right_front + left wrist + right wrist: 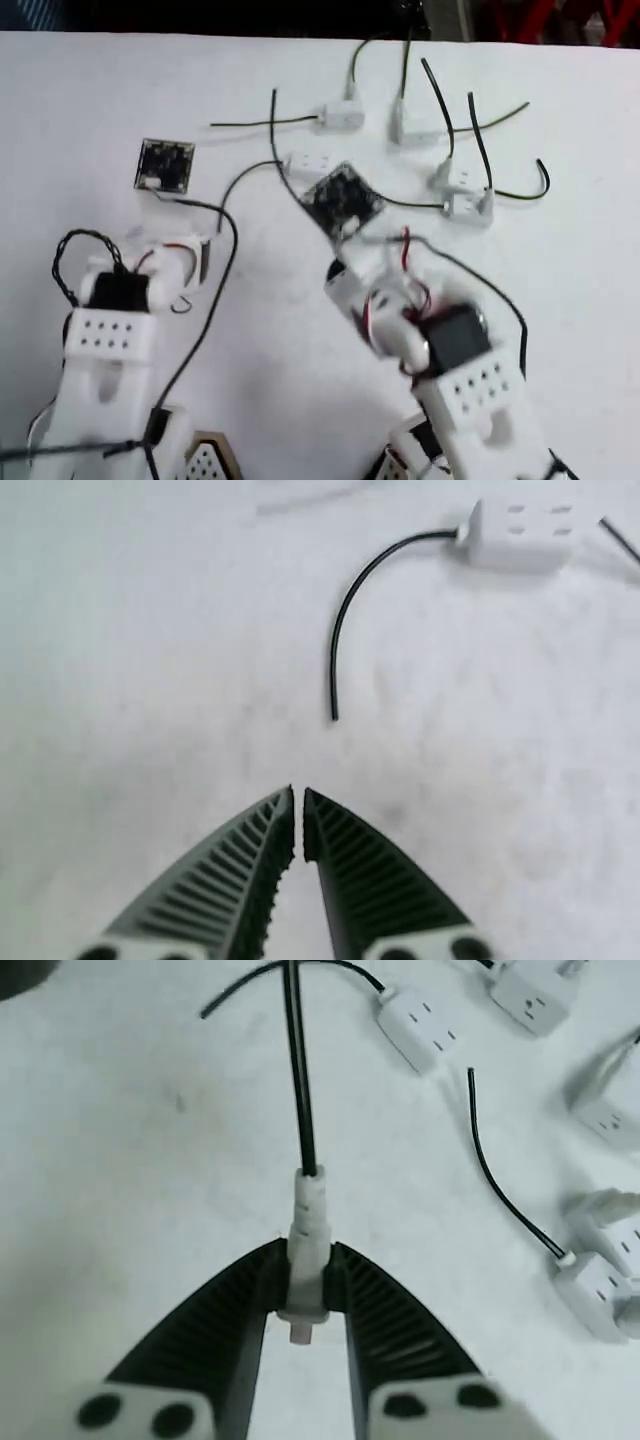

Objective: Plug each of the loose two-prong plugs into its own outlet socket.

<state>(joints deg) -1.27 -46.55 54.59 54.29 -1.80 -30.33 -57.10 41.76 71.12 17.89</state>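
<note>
My right gripper point(305, 1258) is shut on a white two-prong plug point(308, 1222). The plug's black cable point(298, 1080) runs straight ahead over the table. White outlet sockets lie beyond it to one side: one point(420, 1025) close to the cable, another point(535, 995) farther off, and two more point(600, 1290) nearer. My left gripper point(298, 792) is shut with nothing in it, low over the bare table. Ahead of it lies a white socket block point(520, 535) with a curved black cable stub point(340, 630). In the high view the sockets point(340, 118) cluster at the back centre.
Two black circuit boards point(165, 165) point(340, 200) show in the high view, the second over the right arm's front. A black cable point(215, 300) trails down between the arms. Loose cable ends point(500, 190) spread around the sockets at the back right.
</note>
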